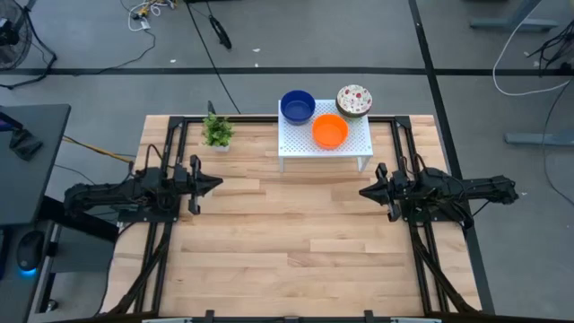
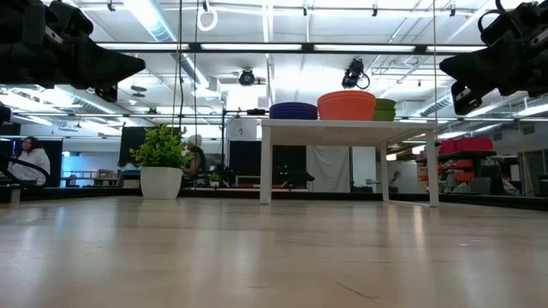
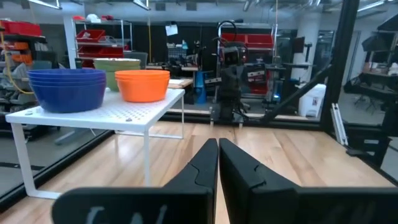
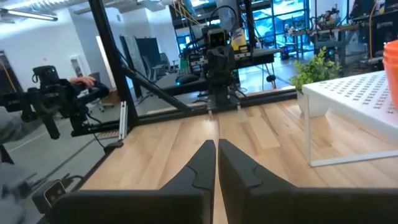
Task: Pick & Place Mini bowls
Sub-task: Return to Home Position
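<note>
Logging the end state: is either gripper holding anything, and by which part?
Nothing is held: the left gripper and right gripper are shut and empty, clear of the white stand.

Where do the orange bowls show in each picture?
High view: orange bowls upper centre, on the white stand.
Low view: bowls right of centre, atop the stand.
Left wrist view: bowls upper left, beside blue bowls.
Right wrist view: a sliver of bowls at the right edge.
Landmark: the stand.
</note>
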